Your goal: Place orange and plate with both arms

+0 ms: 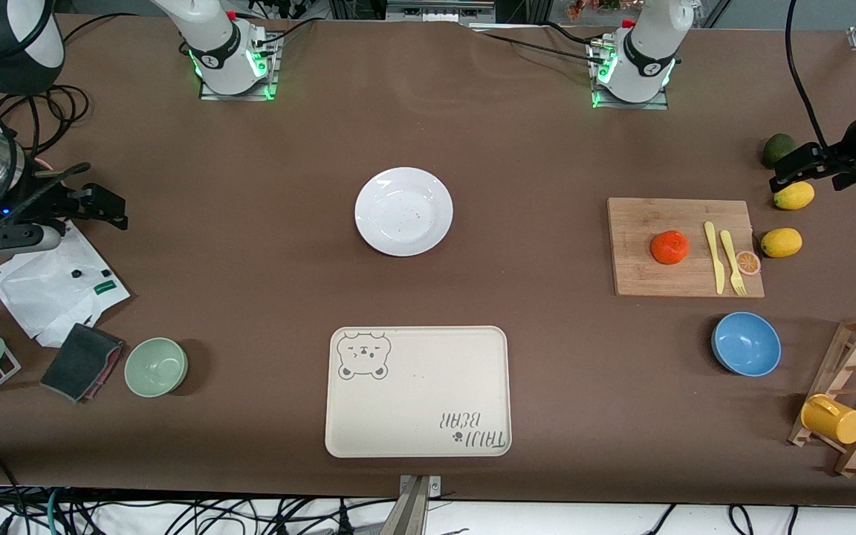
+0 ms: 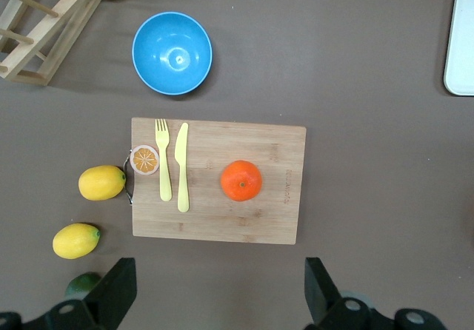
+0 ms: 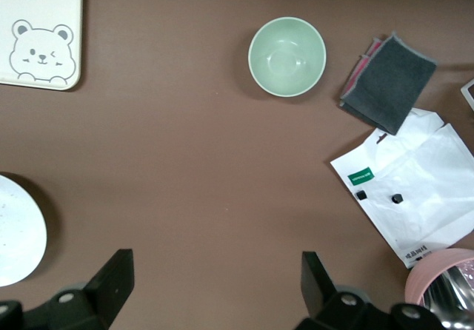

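Nothing's been picked up yet, so here's how it's laid out, biggest stuff first. The bear-print tray [image 1: 417,391] is parked at the edge of the table nearest the front camera, roughly midway between the two arms' ends; it's presumably where things are meant to end up, though that's only a guess from the task.

The plate [image 1: 403,211] is sat flat on the cloth, farther from the front camera than the tray and about in line with it; in the right wrist view just an edge of the plate [image 3: 18,240] is caught, off to one side of the jaws and not between them. The right gripper [image 3: 216,285] is held up high with its jaws spread wide and nothing in them, over bare cloth at its own end of the table, near the green bowl [image 3: 286,56]; so a sideways shift toward the plate looks needed before any descent.

The cutting board [image 2: 218,180] is seen straight below the left wrist camera; the orange [image 2: 241,180] is resting on it, apart from the yellow knife [image 2: 182,166] and fork [image 2: 162,169]. The left gripper [image 2: 221,291] is also wide open and empty, high up; the orange is lined up close to the middle of the gap, just ahead of the jaws. Being round, it has no long axis to fuss over; the left arm is clearly the nearer one for it, the right for the plate.
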Controlling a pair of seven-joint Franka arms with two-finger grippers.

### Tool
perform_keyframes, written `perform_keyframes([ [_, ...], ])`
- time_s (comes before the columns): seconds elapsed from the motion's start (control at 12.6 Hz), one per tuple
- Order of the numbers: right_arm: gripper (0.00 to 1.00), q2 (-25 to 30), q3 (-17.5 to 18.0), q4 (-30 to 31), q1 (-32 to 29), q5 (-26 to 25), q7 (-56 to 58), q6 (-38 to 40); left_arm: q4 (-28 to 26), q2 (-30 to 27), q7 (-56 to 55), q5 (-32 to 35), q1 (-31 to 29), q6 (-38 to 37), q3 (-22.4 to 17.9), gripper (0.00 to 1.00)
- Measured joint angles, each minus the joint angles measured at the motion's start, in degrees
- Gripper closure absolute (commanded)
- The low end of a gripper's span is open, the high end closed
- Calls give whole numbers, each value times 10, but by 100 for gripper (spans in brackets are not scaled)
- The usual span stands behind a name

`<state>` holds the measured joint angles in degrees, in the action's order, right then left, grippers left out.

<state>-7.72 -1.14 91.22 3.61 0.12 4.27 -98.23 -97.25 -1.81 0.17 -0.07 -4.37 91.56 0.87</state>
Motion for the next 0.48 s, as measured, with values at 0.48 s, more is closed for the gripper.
perform_keyframes([
  [0.48,0,-1,-1,3,-5,1,-14,3,0,0,0,0,0,0,0,0],
])
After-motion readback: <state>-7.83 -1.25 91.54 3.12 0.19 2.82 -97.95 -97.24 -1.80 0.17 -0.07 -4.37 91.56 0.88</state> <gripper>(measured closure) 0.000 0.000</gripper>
